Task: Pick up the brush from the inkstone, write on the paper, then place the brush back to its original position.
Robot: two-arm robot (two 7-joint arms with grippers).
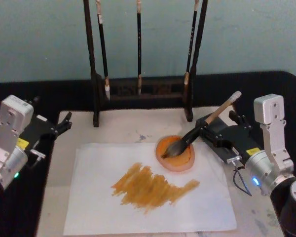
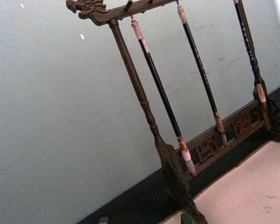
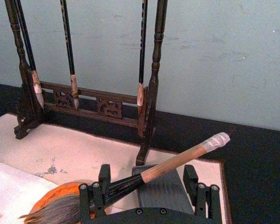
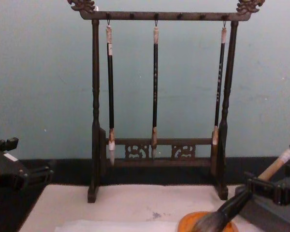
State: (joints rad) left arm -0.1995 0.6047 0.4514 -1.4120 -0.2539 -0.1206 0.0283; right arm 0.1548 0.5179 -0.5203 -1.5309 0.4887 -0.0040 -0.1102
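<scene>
The brush [image 1: 222,109] lies slanted, its bushy head in an orange dish [image 1: 183,163] and its pale handle pointing to the back right over the grey inkstone [image 3: 161,191]. My right gripper [image 1: 218,122] is open around the brush's black collar [image 3: 126,183], with one finger close beside it and the other well apart. From the chest, the brush [image 4: 276,166] rises past the right gripper [image 4: 273,182]. The white paper [image 1: 98,207] lies in front of the dish and carries broad orange-brown strokes [image 1: 150,186]. My left gripper [image 1: 64,123] is parked open at the mat's back left corner.
A dark wooden rack [image 1: 143,91] with three thin black-handled brushes stands at the back of the cream mat [image 1: 123,128]; it also rises in front of the chest camera as the rack [image 4: 157,150]. A black cloth [image 1: 266,84] surrounds the mat. Bare mat lies between the rack and the paper.
</scene>
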